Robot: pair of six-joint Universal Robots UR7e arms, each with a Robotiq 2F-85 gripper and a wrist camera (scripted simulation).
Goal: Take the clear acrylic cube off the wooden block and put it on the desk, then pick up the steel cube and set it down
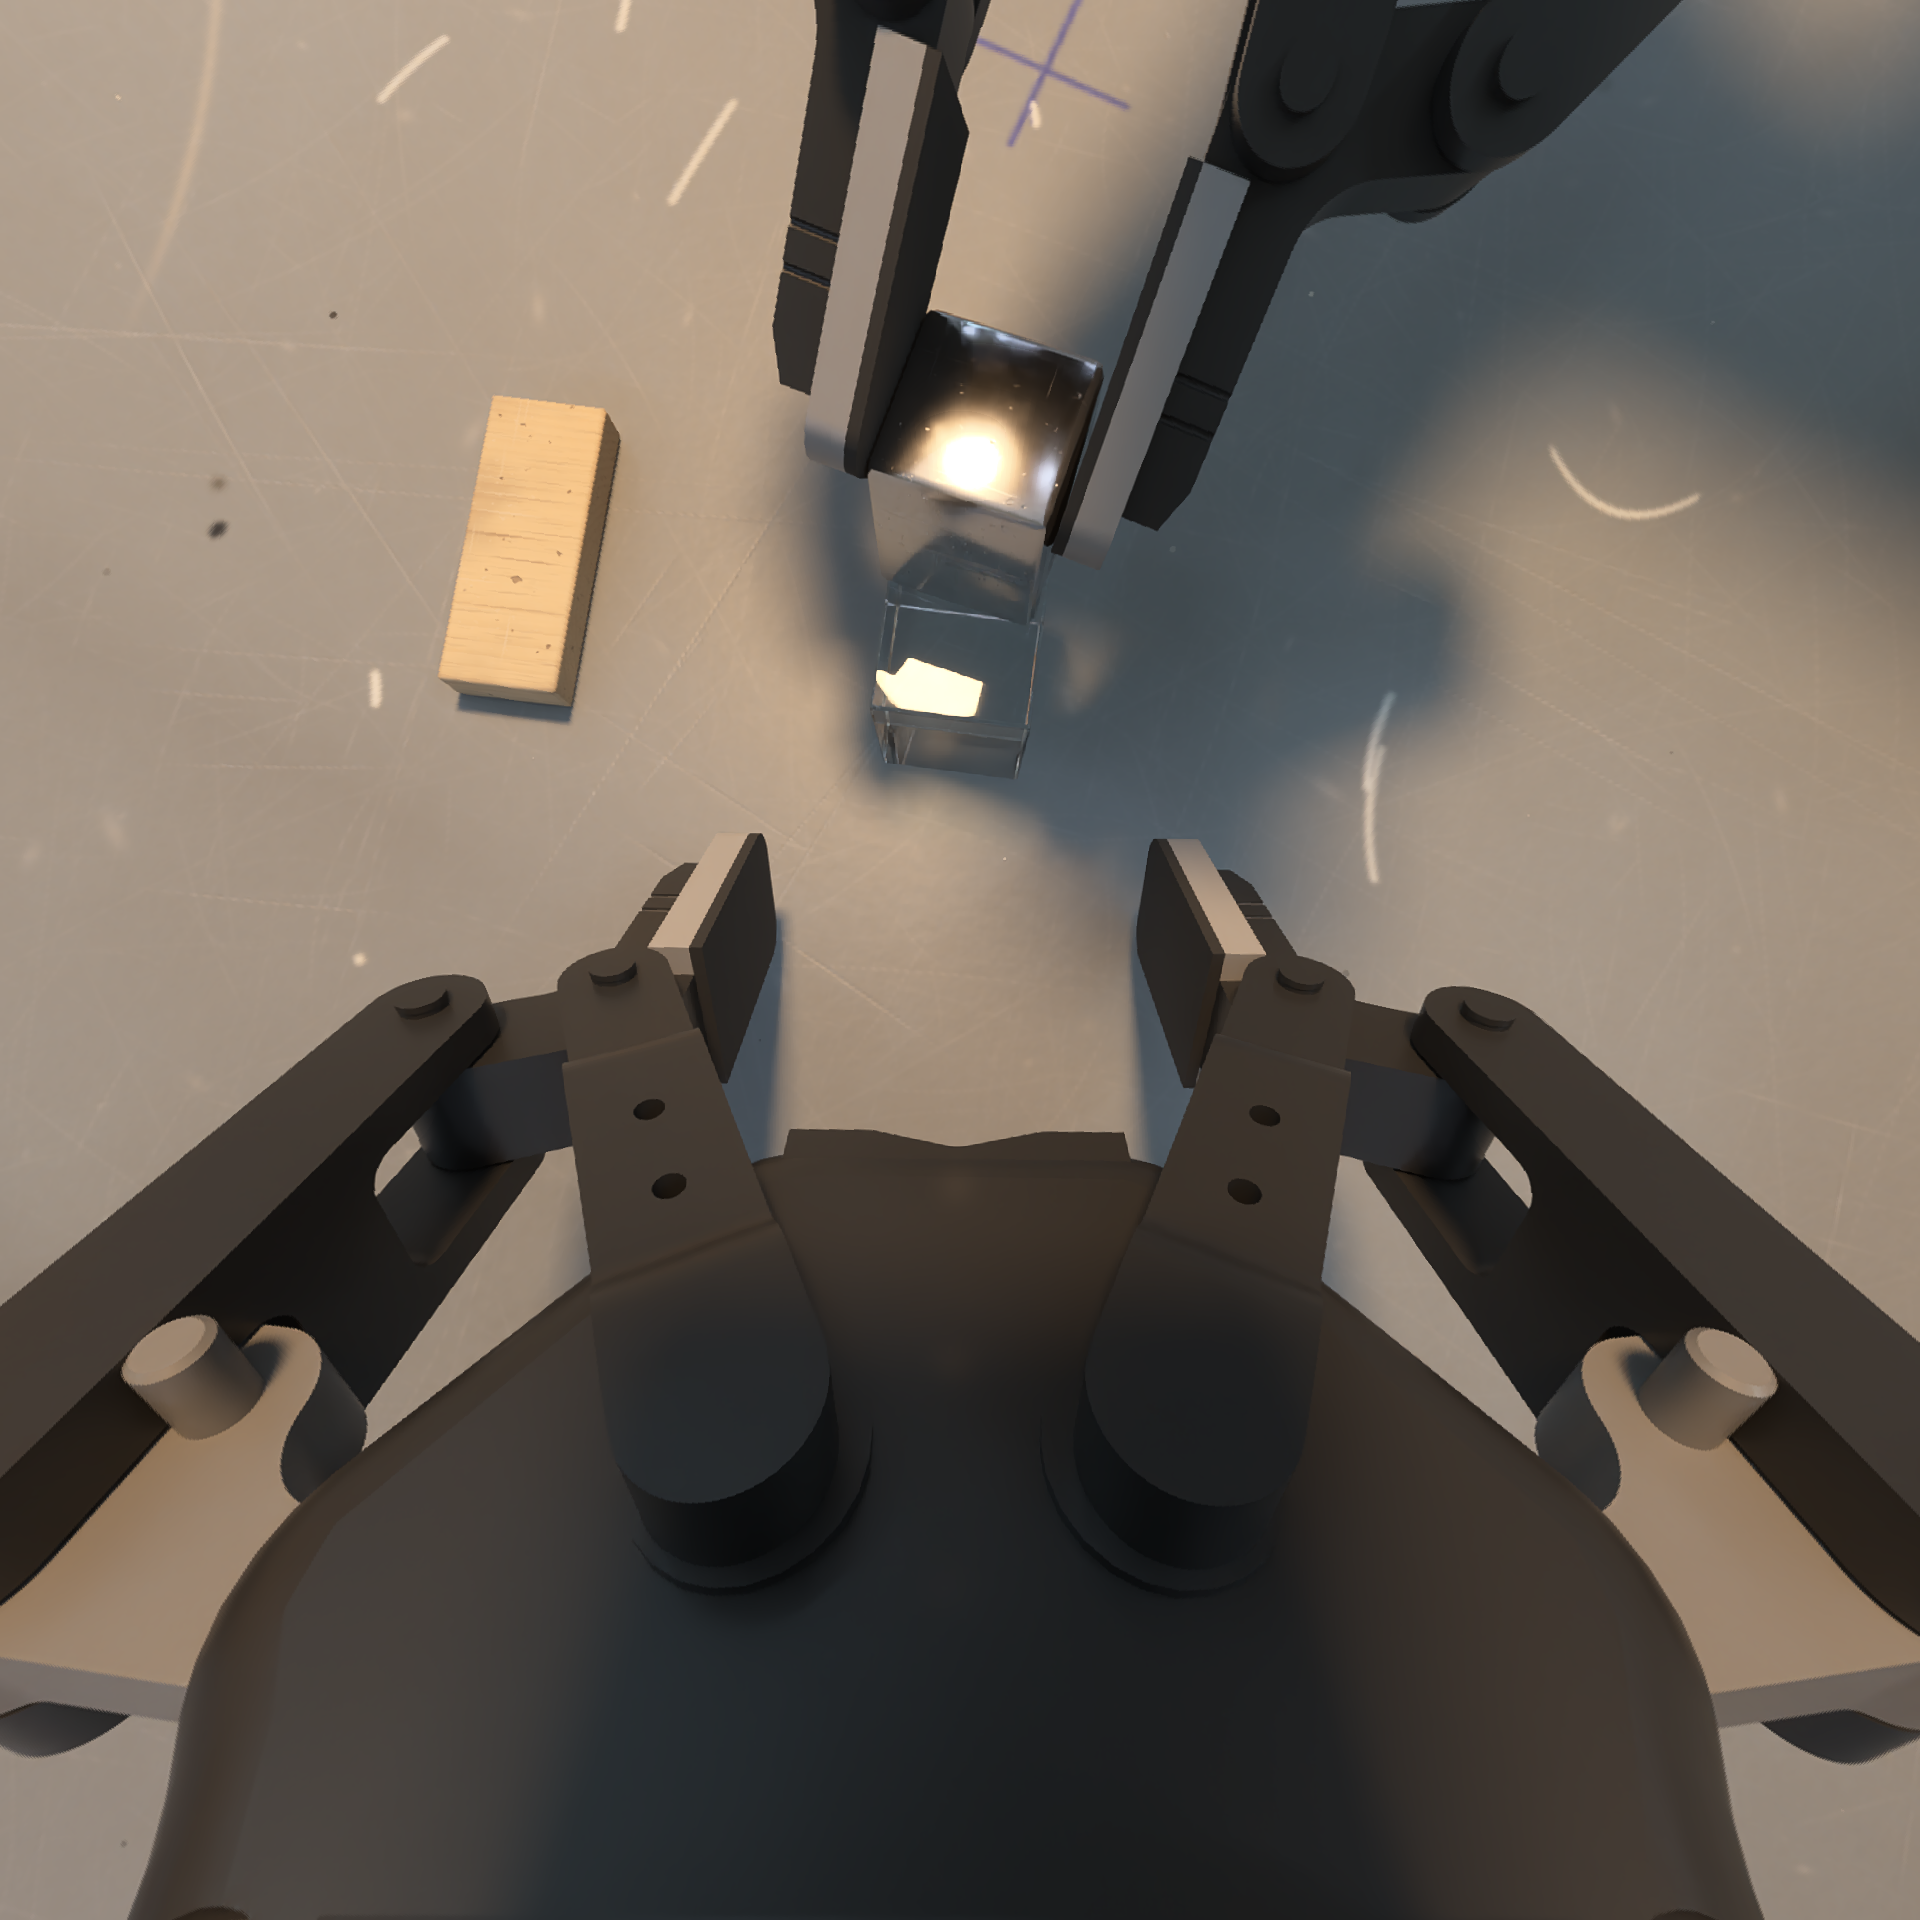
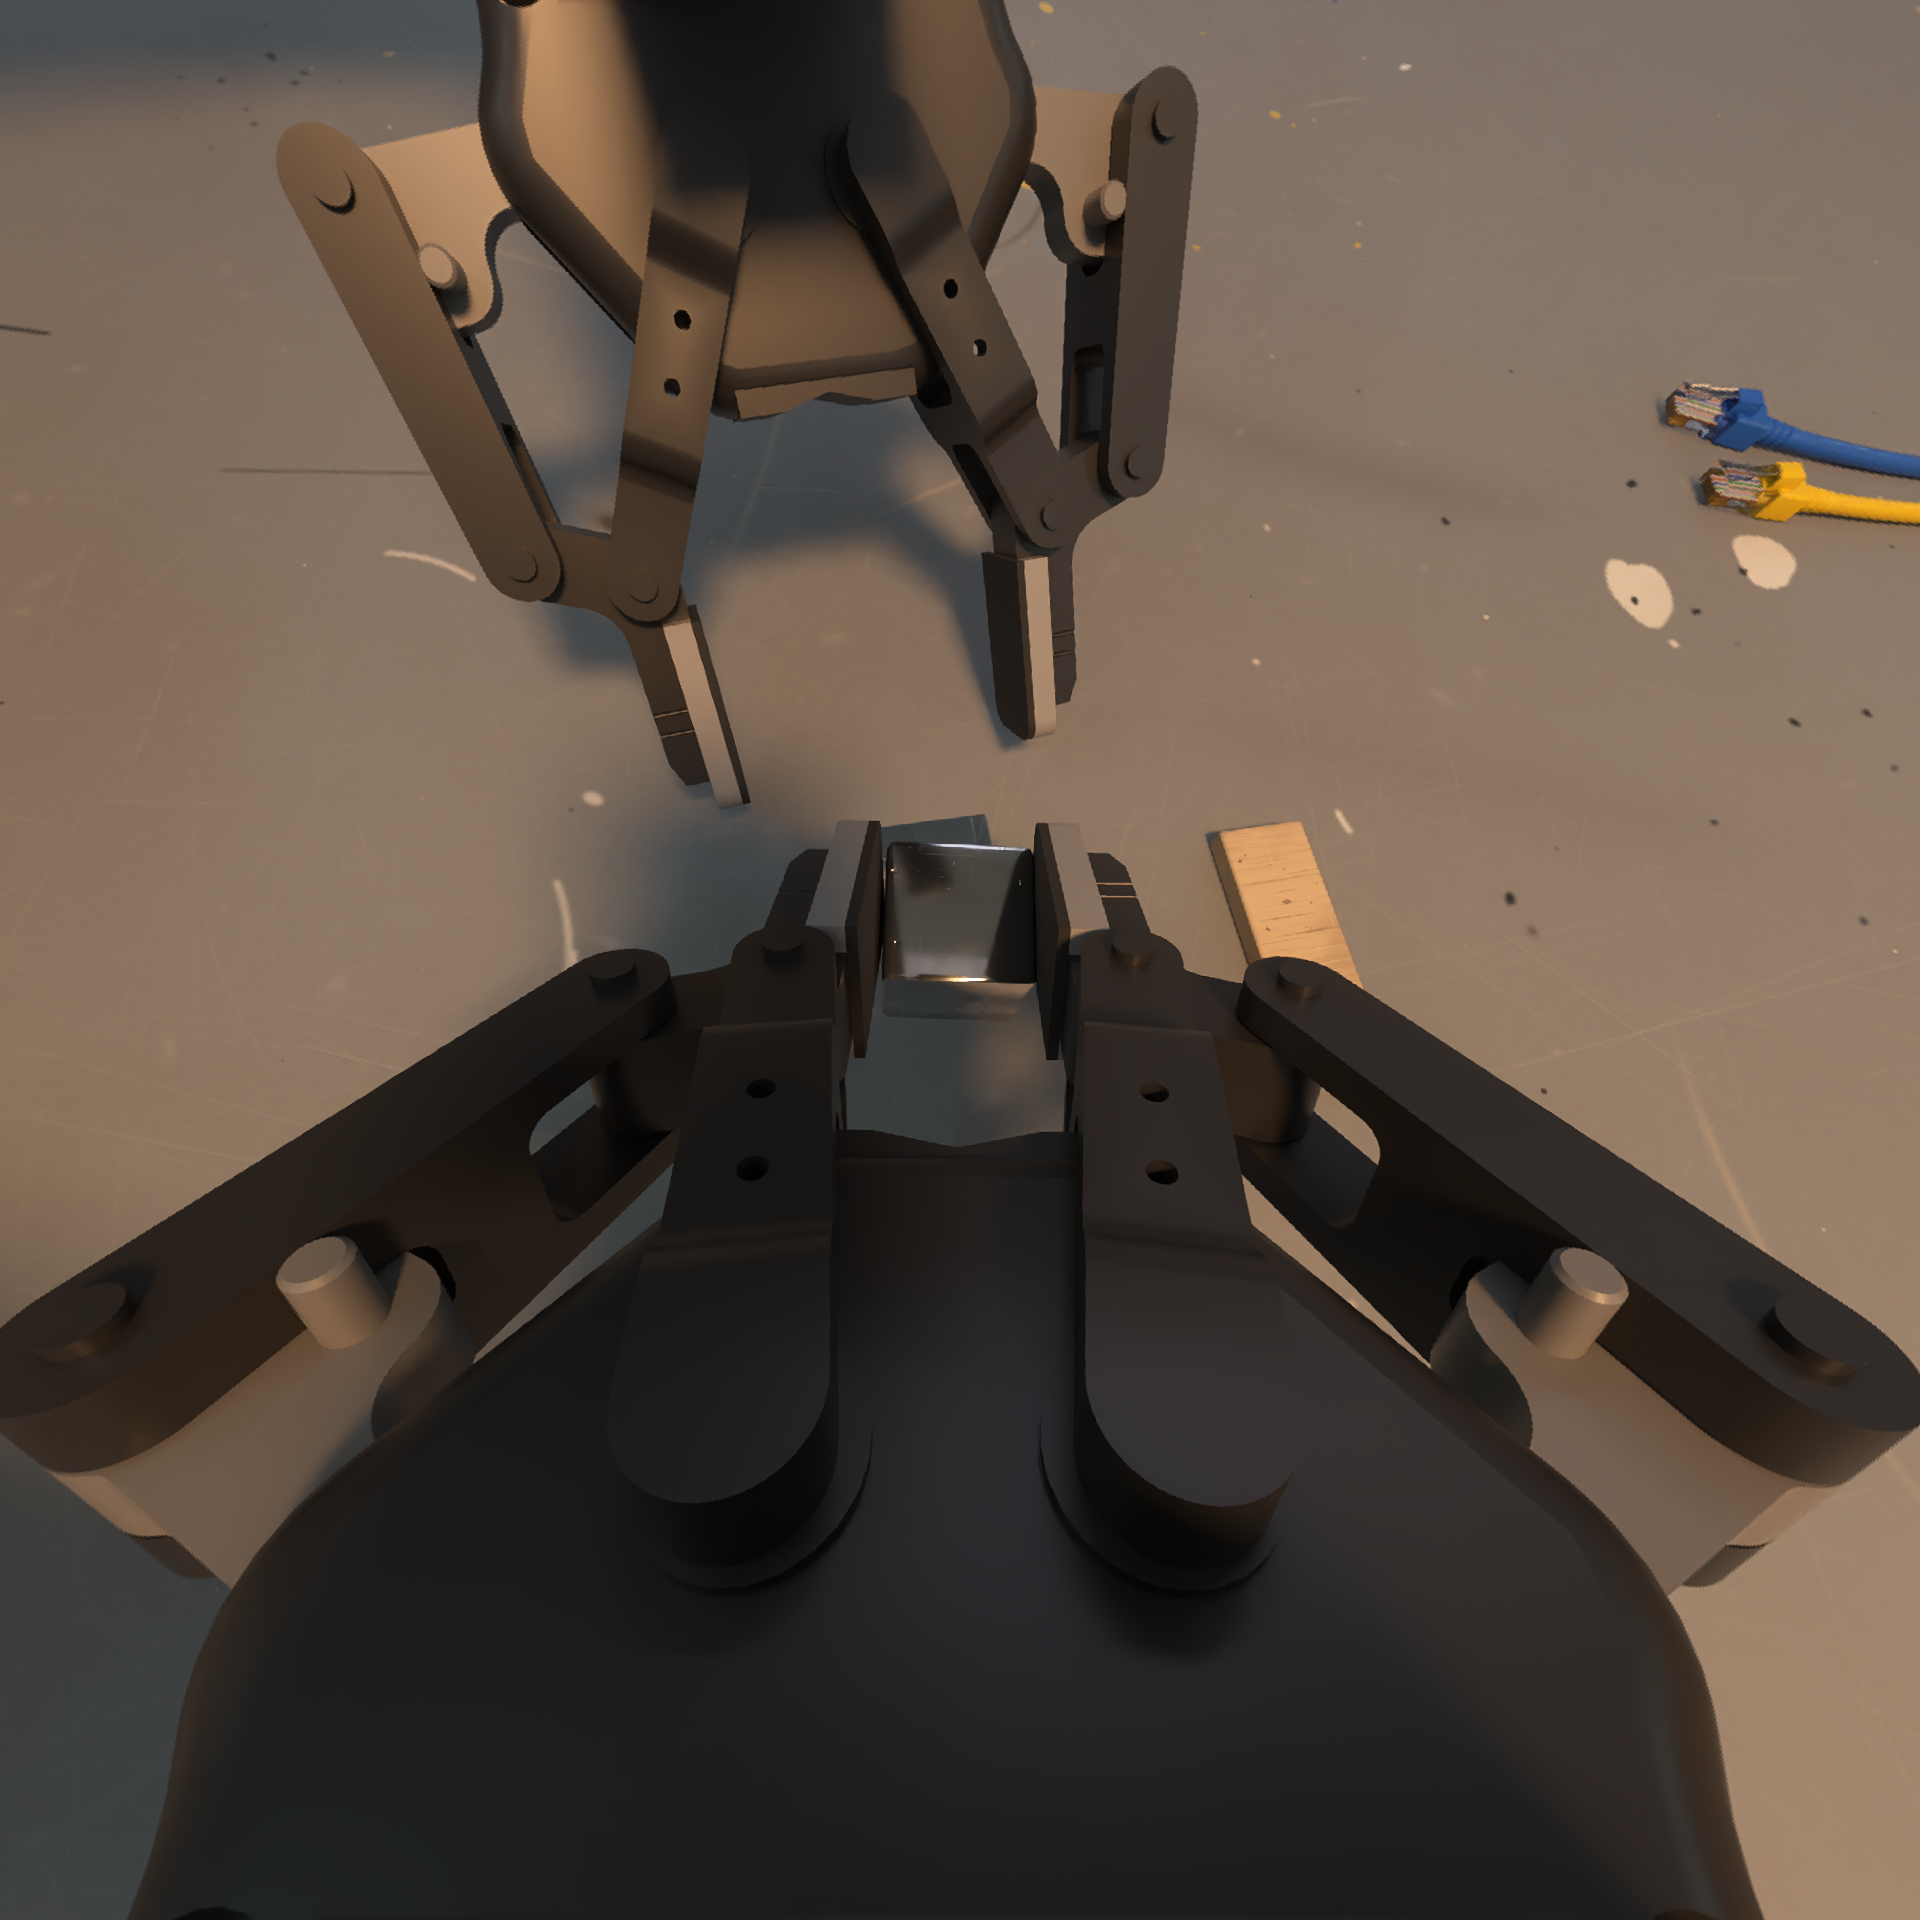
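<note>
My right gripper (image 2: 956, 914) is shut on the shiny steel cube (image 2: 956, 909). In the left wrist view it (image 1: 966, 488) reaches in from the top, holding the steel cube (image 1: 987, 436) by two sides. The clear acrylic cube (image 1: 956, 691) sits on the grey desk just in front of and below the steel cube; I cannot tell if they touch. The wooden block (image 1: 530, 545) lies flat and bare to the left, and it also shows in the right wrist view (image 2: 1283, 894). My left gripper (image 1: 956, 914) is open and empty, short of the acrylic cube, and faces the right one (image 2: 873, 738).
The scratched grey desk (image 1: 260, 831) surrounds the objects. A purple cross mark (image 1: 1049, 73) lies behind the right gripper. A blue cable (image 2: 1787, 426) and a yellow cable (image 2: 1808, 499) end at the far right, beside white paint spots (image 2: 1640, 592).
</note>
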